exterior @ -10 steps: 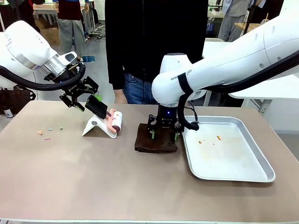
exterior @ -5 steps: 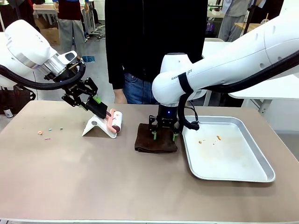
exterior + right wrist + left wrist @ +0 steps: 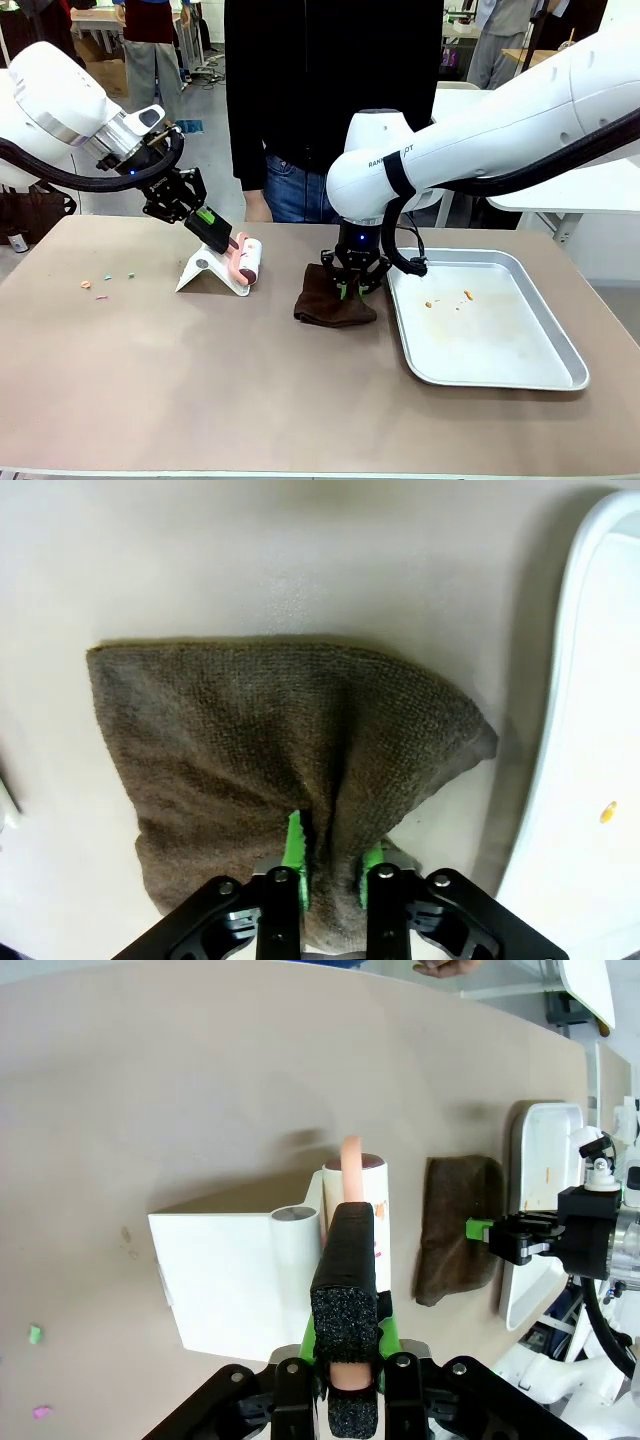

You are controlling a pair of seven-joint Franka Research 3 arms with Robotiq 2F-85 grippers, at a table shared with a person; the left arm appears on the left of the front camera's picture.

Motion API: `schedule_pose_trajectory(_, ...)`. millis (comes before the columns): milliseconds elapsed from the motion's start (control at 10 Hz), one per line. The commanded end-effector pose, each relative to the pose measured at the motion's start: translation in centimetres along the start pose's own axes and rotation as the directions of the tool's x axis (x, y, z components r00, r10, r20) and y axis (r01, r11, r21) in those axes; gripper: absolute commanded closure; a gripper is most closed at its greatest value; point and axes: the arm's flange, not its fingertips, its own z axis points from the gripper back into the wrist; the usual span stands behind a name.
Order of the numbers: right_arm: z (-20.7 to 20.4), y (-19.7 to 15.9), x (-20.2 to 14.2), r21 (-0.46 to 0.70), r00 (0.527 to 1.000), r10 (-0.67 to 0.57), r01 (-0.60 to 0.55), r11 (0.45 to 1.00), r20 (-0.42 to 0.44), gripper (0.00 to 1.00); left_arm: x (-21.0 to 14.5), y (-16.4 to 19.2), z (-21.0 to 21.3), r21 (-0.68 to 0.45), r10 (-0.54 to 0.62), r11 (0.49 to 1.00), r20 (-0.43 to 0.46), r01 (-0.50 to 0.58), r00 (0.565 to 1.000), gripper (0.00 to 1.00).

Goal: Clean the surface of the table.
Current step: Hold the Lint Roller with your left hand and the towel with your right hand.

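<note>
Two grippers each had something between its fingers at the table [image 3: 200,385], whose smooth matte taupe top spread beneath both sets of jaws. From the front, the left gripper [image 3: 207,222] looked merely pressed against a dark block; its own wrist camera showed the left gripper [image 3: 347,1348] with jaws squeezed onto the black, coarse foam handle [image 3: 345,1270] of a lint roller [image 3: 365,1185], whose pink stem and white cylinder ran on beyond the fingertips. The roller leaned on a folded white stand [image 3: 225,1280] lying under the jaws. Small green and pink scraps [image 3: 35,1334] lay off to one side (tiny specks from the front). The right gripper [image 3: 348,288] stood over a brown cloth [image 3: 325,303]; the front view and the right wrist camera both showed the right gripper [image 3: 330,868] closing on a raised fold of that nubbly terry weave between its green pads [image 3: 295,852]. Beside those jaws curved the rounded rim of a silver tray [image 3: 585,730], with an orange crumb [image 3: 607,812] inside.
</note>
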Motion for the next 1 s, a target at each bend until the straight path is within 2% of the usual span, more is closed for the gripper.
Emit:
schedule_pose_trajectory(0,-0.7,-1.2,0.1,0.011,1.000,-0.006,0.006,1.000,-0.025,1.00,-0.5,0.2,0.2,-0.039,-0.030,0.999,0.029,0.032,0.999,1.00)
schedule_pose_trajectory(400,-0.6,-1.3,0.3,0.024,0.999,-0.013,0.014,1.000,-0.031,1.00,-0.8,0.0,0.4,-0.054,-0.030,0.998,0.035,0.032,0.999,1.00)
schedule_pose_trajectory(600,0.5,-2.4,0.1,0.087,0.999,-0.013,0.016,0.996,-0.032,1.00,-1.0,-0.1,0.7,-0.064,-0.038,0.997,0.027,0.039,0.999,1.00)
schedule_pose_trajectory(800,2.5,-4.6,-0.4,0.245,1.000,0.005,0.000,0.970,-0.022,1.00,-1.5,0.3,1.9,-0.145,-0.071,0.987,-0.020,0.068,0.997,1.00)
schedule_pose_trajectory(900,3.3,-5.8,-0.6,0.379,0.998,0.047,-0.032,0.925,-0.029,1.00,-1.9,0.8,2.8,-0.211,-0.089,0.974,-0.040,0.078,0.995,1.00)
